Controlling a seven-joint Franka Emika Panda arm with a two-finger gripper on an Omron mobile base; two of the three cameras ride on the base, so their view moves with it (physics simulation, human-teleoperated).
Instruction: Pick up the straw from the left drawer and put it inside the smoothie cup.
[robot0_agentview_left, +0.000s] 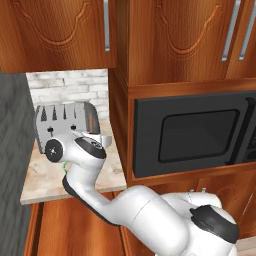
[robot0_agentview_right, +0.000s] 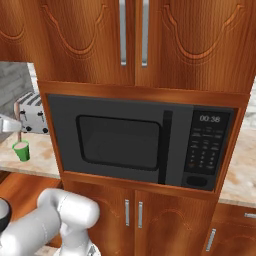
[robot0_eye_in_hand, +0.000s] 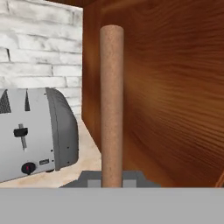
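Brownish and matte, one straw (robot0_eye_in_hand: 111, 105) is rising straight up the middle of the hand view, a smooth round stick with a flat top end. Its lower end is sitting down between the two dark finger tips (robot0_eye_in_hand: 89, 179) at the bottom of that view, and the gripper (robot0_eye_in_hand: 111, 180) is pinching it there, one tip showing on each side of the stick.

One toaster (robot0_eye_in_hand: 37, 131) is standing to the left of the straw in the hand view, a rounded silver-grey box with a dark lever and a small red-dotted knob on its end; in the left base view its four slots (robot0_agentview_left: 60, 112) are showing on top. It is resting on one pale speckled stone counter (robot0_agentview_left: 37, 182), against a wall of whitish brick (robot0_eye_in_hand: 39, 43). Glossy reddish-brown wood with wavy grain is forming the cabinet side (robot0_eye_in_hand: 166, 96) just to the right of the straw.

One small green cup (robot0_agentview_right: 21, 150) with a pale pink filling is standing on the counter in front of the toaster in the right base view. A thin dark line, possibly the straw, is hanging just above it, too small to tell. One black microwave (robot0_agentview_right: 140, 142) with a glass door and a keypad is sitting in the wooden cabinet. The white arm (robot0_agentview_left: 90, 170) is reaching over the counter.
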